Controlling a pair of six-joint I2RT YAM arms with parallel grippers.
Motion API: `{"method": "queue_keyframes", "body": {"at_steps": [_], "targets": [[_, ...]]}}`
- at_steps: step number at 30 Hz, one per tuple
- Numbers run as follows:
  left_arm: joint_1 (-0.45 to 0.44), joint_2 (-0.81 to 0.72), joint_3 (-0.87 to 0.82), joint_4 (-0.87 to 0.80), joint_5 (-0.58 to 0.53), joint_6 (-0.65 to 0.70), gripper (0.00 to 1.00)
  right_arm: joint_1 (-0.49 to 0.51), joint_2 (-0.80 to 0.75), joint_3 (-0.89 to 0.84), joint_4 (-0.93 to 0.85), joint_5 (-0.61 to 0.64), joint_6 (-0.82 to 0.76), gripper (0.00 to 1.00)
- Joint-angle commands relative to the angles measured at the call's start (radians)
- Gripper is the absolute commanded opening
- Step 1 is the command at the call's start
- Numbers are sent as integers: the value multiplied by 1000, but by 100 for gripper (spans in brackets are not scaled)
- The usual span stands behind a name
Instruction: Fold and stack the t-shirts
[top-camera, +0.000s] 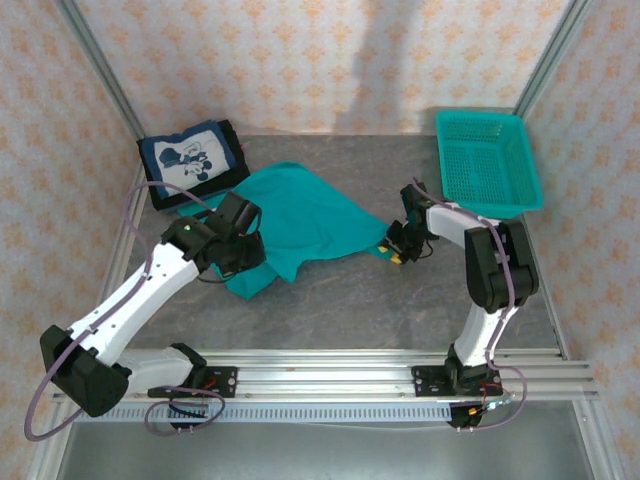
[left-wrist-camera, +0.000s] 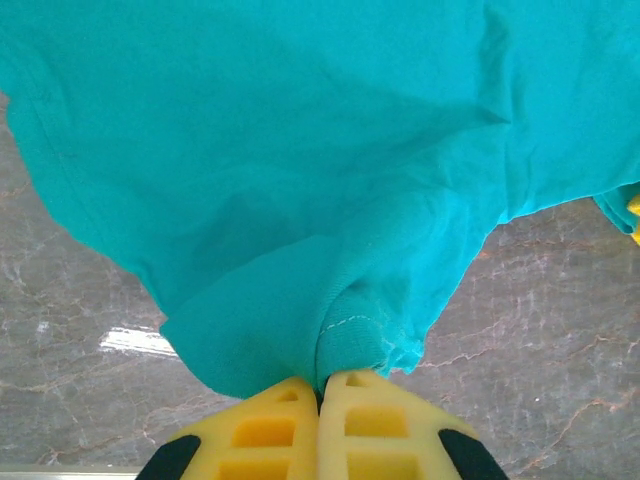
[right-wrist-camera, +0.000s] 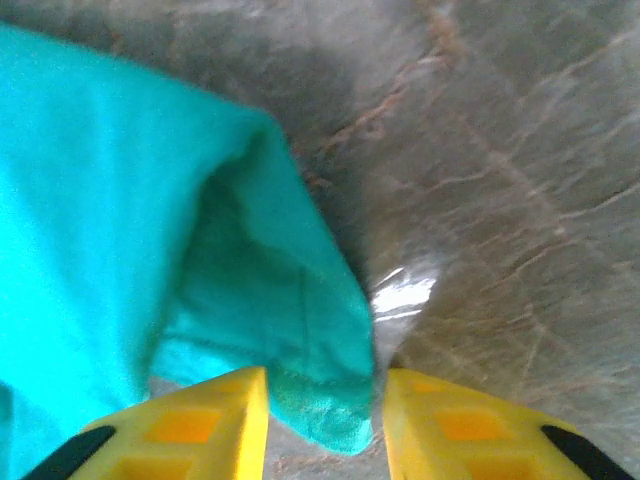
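Left pincer (left-wrist-camera: 320, 388) above grey marbled tabletop (top-camera: 400, 300)

Overhead; wrist close-ups on teal t-shirt (left-wrist-camera: 300, 150)

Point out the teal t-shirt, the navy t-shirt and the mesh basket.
teal t-shirt (top-camera: 300, 210): top external view, middle of the spread cloth.
navy t-shirt (top-camera: 192, 160): top external view, on its white cartoon print.
mesh basket (top-camera: 485, 160): top external view, bare mesh floor.

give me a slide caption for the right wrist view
Right jaws open around a corner of the teal t-shirt over the grey table
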Motion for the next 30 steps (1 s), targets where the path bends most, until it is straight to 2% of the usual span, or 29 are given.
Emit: {"method": "queue_keyframes", "body": {"at_steps": [1,3,5,10,13,16,19,22,24,28,30], "targets": [[31,-26,32,-3,6,29,0,4,68,40,70,86,-8,21],[66,-41,54,-25,2,49,0,3,55,66,37,152,-22,8],[108,-53,91,-56,-9,82,0,-2,26,106,4,214,-52,0],[220,-58,213,-128,-29,176,0,-3,-48,289,-137,455,-229,0],[272,-58,279,-156,-36,212,0,-2,-119,337,-146,625,-373,0],[305,-77,301,-169,-59,225,0,3,-225,277,-67,762,-538,0],[337,-130,274,-171,-103,214,0,20,-353,142,33,878,-658,0],[356,-204,194,-150,-107,184,0,47,-509,-64,184,825,-742,0],[357,-241,120,-145,-91,165,0,104,-599,-180,245,795,-758,0],[357,-333,-84,-130,-24,120,0,222,-751,-353,256,724,-655,0],[355,-388,-183,-131,-13,96,0,230,-795,-393,204,658,-557,0]]}}
